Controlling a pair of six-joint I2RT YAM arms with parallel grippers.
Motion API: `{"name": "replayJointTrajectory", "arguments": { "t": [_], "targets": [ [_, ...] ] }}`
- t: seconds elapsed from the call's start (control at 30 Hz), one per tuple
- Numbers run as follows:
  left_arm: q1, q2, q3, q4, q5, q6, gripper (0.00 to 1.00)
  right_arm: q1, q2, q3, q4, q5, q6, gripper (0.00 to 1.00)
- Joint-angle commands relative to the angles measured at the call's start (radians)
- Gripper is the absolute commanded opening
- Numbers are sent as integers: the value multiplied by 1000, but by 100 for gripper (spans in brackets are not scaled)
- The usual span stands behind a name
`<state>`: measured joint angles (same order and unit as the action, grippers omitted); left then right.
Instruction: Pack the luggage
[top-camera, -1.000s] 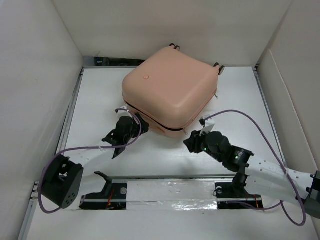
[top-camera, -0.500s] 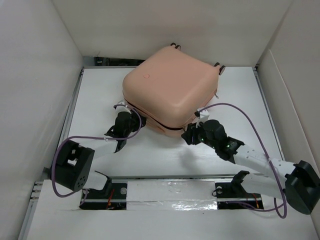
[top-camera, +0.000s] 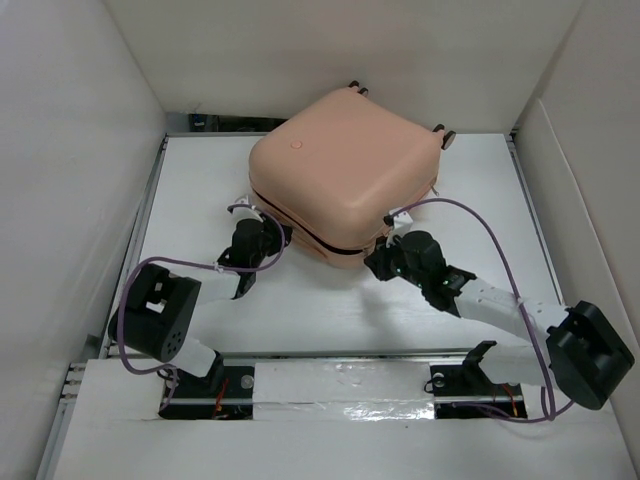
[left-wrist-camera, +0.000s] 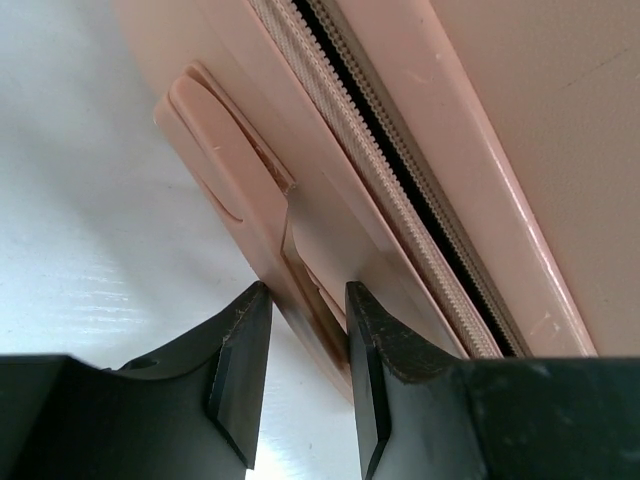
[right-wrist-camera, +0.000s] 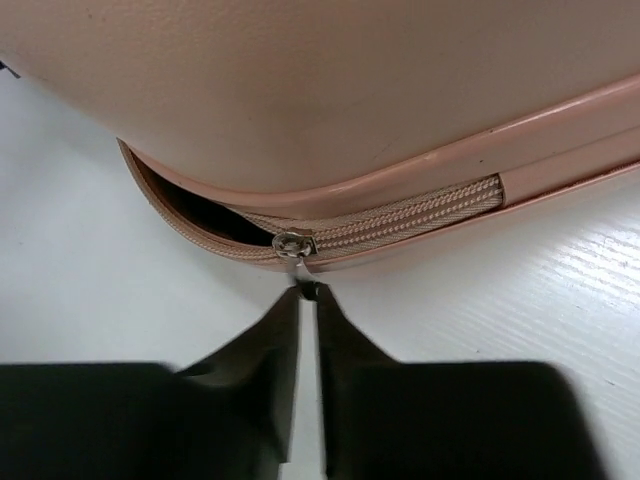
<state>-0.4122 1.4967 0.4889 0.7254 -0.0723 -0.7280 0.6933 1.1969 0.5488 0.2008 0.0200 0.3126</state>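
The peach-pink luggage (top-camera: 345, 170) lies flat at the back middle of the white table, its lid down. My left gripper (top-camera: 268, 237) is at its front-left side. In the left wrist view the gripper (left-wrist-camera: 308, 345) has its jaws closed on the edge of the luggage's side handle (left-wrist-camera: 240, 170), beside the zipper seam (left-wrist-camera: 400, 170). My right gripper (top-camera: 382, 256) is at the front corner. In the right wrist view the gripper (right-wrist-camera: 308, 292) is shut on the zipper pull below the metal slider (right-wrist-camera: 293, 243). Left of the slider the zipper gapes, showing dark lining (right-wrist-camera: 190, 210).
White walls (top-camera: 80, 150) enclose the table on the left, back and right. The luggage's small wheels (top-camera: 446, 136) point to the back. A metal rail (top-camera: 340, 380) runs along the near edge. Purple cables (top-camera: 490, 230) loop from both arms.
Both grippers have moved forward up against the luggage, the left to its side handle, the right to the front corner zipper. The luggage has shifted slightly back and to the right.
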Motion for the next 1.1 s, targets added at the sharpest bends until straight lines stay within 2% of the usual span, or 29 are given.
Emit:
{"name": "replayJointTrajectory", "arguments": {
  "t": [0.0, 0.1, 0.2, 0.3, 0.4, 0.43, 0.57, 0.63, 0.7, 0.77, 0.8, 0.87, 0.93, 1.0, 1.07],
  "targets": [
    [-5, 1, -44, 45, 23, 73, 0, -15, 1, 37, 89, 41, -12, 10],
    [-84, -68, -114, 43, 9, 72, 0, -25, -19, 37, 63, 43, -20, 0],
    [-154, -183, -249, 68, 22, 9, 0, -34, -77, 34, -1, 46, -27, 0],
    [-221, -259, -317, 66, 14, -51, 0, -11, -158, 5, -56, 20, -14, 0],
    [-339, -361, -354, 23, -55, -115, 0, 86, -207, -62, -47, -73, 60, 0],
    [-365, -396, -355, 7, -69, -131, 0, 171, -212, -75, -41, -92, 86, 0],
    [-492, -434, -308, -53, -161, -174, 0, 358, -212, -72, -76, -121, 145, 0],
    [-526, -441, -303, -43, -173, -194, 0, 359, -252, -43, -164, -42, 120, 0],
    [-615, -428, -294, -24, -202, -214, 0, 260, -292, -44, -198, 20, 54, 0],
    [-707, -374, -245, -41, -301, -226, 0, 116, -331, -18, -234, -76, -9, 0],
    [-796, -327, -228, -55, -337, -235, 0, -31, -341, 3, -239, -180, -51, 0],
    [-856, -270, -173, -41, -394, -241, 0, -147, -352, 20, -225, -274, -75, 0],
    [-866, -192, -144, 3, -380, -244, 0, -216, -336, 37, -219, -391, -93, 0],
    [-866, -158, -130, 66, -345, -237, 0, -180, -303, 42, -215, -411, -67, 0],
    [-866, -119, -90, 109, -336, -214, 0, 4, -290, -14, -161, -342, -12, 0]
  ]
}}
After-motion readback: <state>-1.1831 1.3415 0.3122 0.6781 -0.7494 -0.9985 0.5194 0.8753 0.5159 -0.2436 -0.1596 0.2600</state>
